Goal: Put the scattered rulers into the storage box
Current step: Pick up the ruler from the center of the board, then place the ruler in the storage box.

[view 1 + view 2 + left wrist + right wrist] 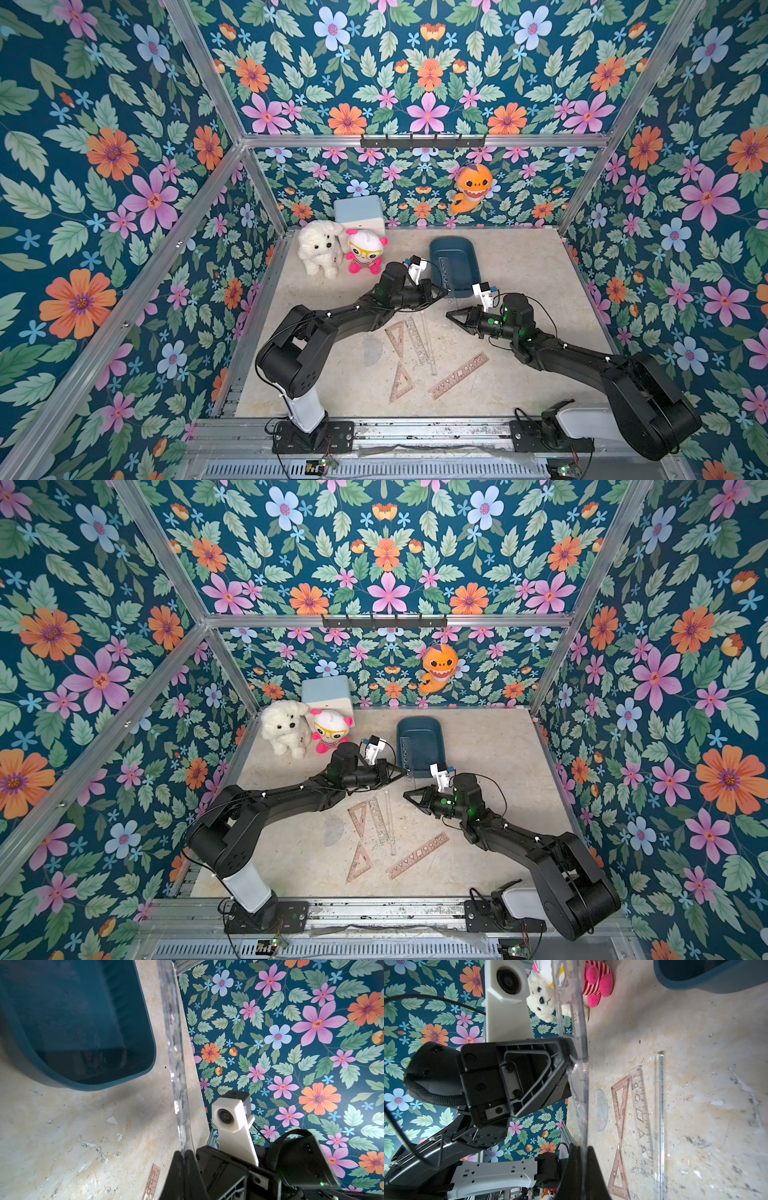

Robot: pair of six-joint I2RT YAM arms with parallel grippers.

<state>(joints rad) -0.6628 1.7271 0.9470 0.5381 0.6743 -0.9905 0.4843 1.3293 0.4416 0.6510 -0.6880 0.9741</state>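
1. My left gripper (445, 292) (185, 1152) is clamped on the clear stencil ruler (445, 272) (174, 1043); the jaws are pressed together on its thin edge.
2. My right gripper (449, 314) (581, 1148) is closed on the same ruler, at its near end; in the right wrist view the left gripper's grip sits further along the strip.
3. The ruler is up off the table (519, 291), held on edge between my two arms; in both top views its far part shows against the left side of the storage box (461, 253) (424, 739); I cannot tell whether it touches the box.
4. The box lies at the back of the table, right of centre, dark teal and shallow; I see nothing lying flat inside it.
5. The other rulers lie loose in front of my grippers; the far set square (396, 337), the brown stencil ruler (417, 341) and the long clear ruler (429, 349) lie side by side, close together.
6. The near set square (401, 382) lies below them; the wide stencil ruler (459, 376) is slanted to its right, apart from it.
7. The protractor (372, 350) lies flat to the left of the far set square, faint against the table.
8. A plush dog (319, 247) and a pink doll (365, 251) sit at the back left, well apart from the box.
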